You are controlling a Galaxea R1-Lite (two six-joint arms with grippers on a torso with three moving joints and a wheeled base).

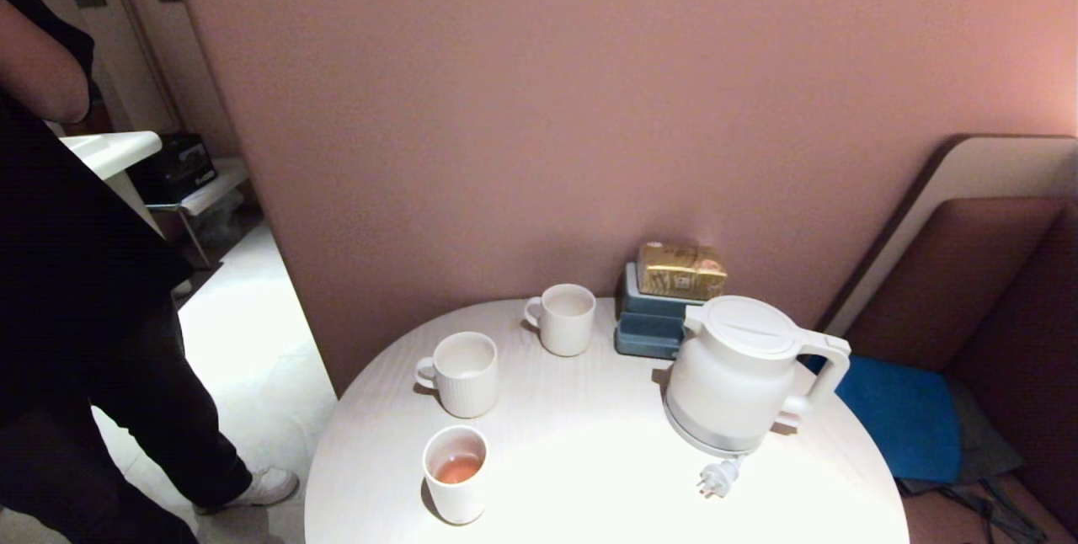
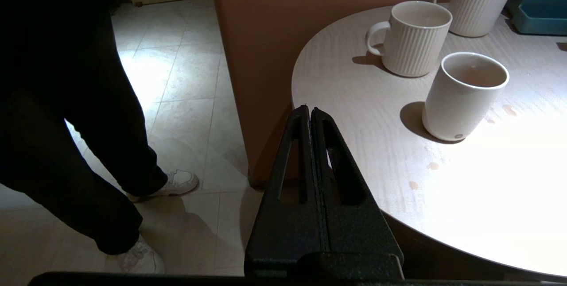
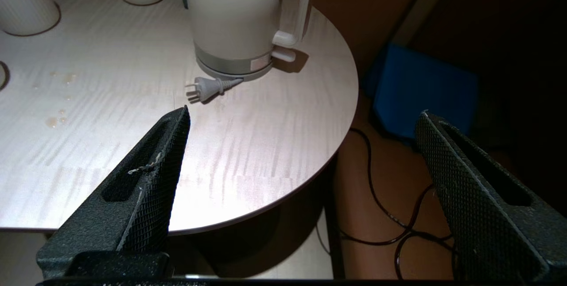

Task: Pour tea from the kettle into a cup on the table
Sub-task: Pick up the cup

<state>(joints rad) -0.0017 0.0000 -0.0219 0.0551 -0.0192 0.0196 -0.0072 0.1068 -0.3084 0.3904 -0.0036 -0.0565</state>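
You get nothing readable here. The gold packet (image 1: pixel 681 269) on the blue boxes (image 1: pixel 650 318) carries a dark printed patch, but the letters blur out. The smooth cup (image 2: pixel 465 95) shows a small round mark near its foot, too tiny to make out. The kettle (image 3: pixel 241 18) has a pale sticker on its silver band, blank to your eye.

Against the pink wall (image 1: pixel 589 106) I see stacked blue boxes (image 1: pixel 653 321) with a gold packet (image 1: pixel 680 270) lying on top. Right of them a blue cushion (image 1: pixel 897 418) lies on the seat. Far left of them stands a person (image 1: pixel 76 317) in black with white shoes (image 1: pixel 269 487).
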